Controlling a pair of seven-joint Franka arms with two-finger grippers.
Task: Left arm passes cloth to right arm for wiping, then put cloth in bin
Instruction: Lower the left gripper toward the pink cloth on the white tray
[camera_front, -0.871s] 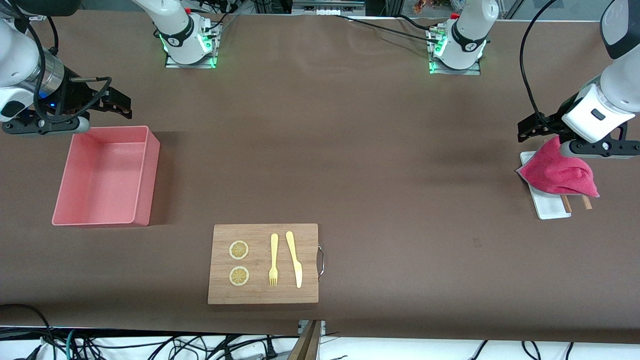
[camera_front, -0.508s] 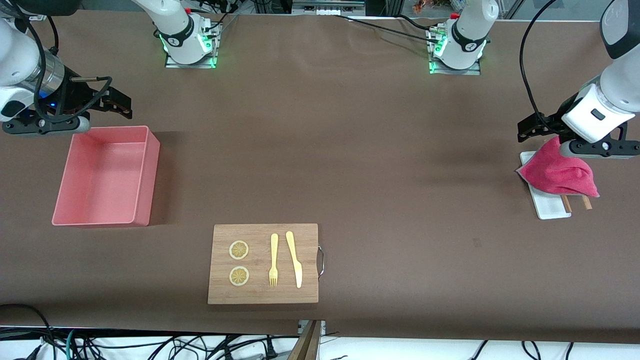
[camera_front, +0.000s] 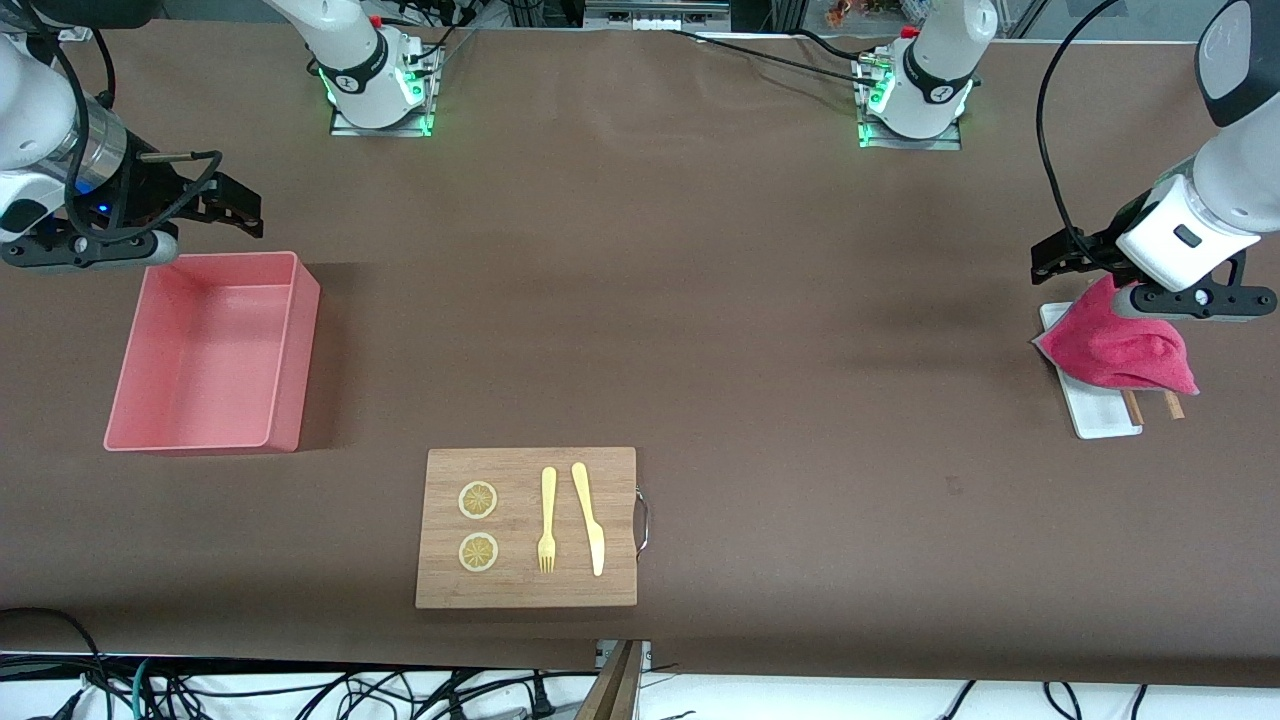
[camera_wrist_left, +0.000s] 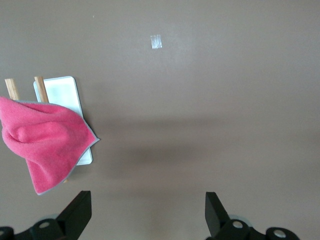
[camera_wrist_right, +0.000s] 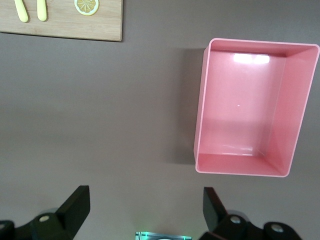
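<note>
The magenta-red cloth lies crumpled on a white tray at the left arm's end of the table. It also shows in the left wrist view. My left gripper hangs open and empty over the table just beside the cloth; in its wrist view only bare table lies between the fingers. My right gripper hangs open and empty beside the pink bin, on the side toward the bases. Its wrist view shows the empty bin.
Two wooden sticks stick out from under the cloth on the tray. A wooden cutting board with a fork, a knife and two lemon slices lies near the front camera.
The left arm's wrist has barely moved. The cloth and the right arm have barely moved.
</note>
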